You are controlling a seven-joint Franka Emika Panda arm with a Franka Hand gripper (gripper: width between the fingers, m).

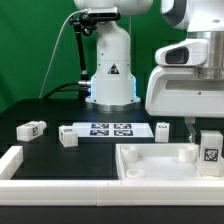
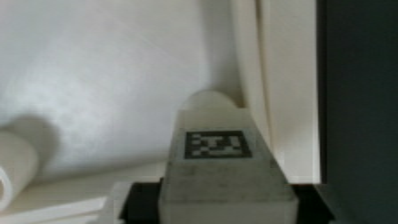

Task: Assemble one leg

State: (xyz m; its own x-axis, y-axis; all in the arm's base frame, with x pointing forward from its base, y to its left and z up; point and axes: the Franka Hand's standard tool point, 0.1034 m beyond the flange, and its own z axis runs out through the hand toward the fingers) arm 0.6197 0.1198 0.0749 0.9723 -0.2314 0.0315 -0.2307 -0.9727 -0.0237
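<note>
My gripper (image 1: pixel 206 136) is at the exterior view's right, shut on a leg (image 1: pixel 210 151), a stubby white block with a black-and-white tag. It holds the leg over the right corner of the large white square piece (image 1: pixel 140 168). In the wrist view the leg (image 2: pixel 217 140) sits between my dark pads (image 2: pixel 150 200), pointing at the square piece's floor (image 2: pixel 107 80) beside its raised rim (image 2: pixel 278 80). Three more legs lie on the black table: one at far left (image 1: pixel 30 129), one beside it (image 1: pixel 68 137), one right of centre (image 1: pixel 161 129).
The marker board (image 1: pixel 105 129) lies flat mid-table in front of the robot base (image 1: pixel 110 70). A white raised border piece (image 1: pixel 12 160) runs along the front left. A rounded white feature (image 2: pixel 15 165) shows on the square piece near the held leg.
</note>
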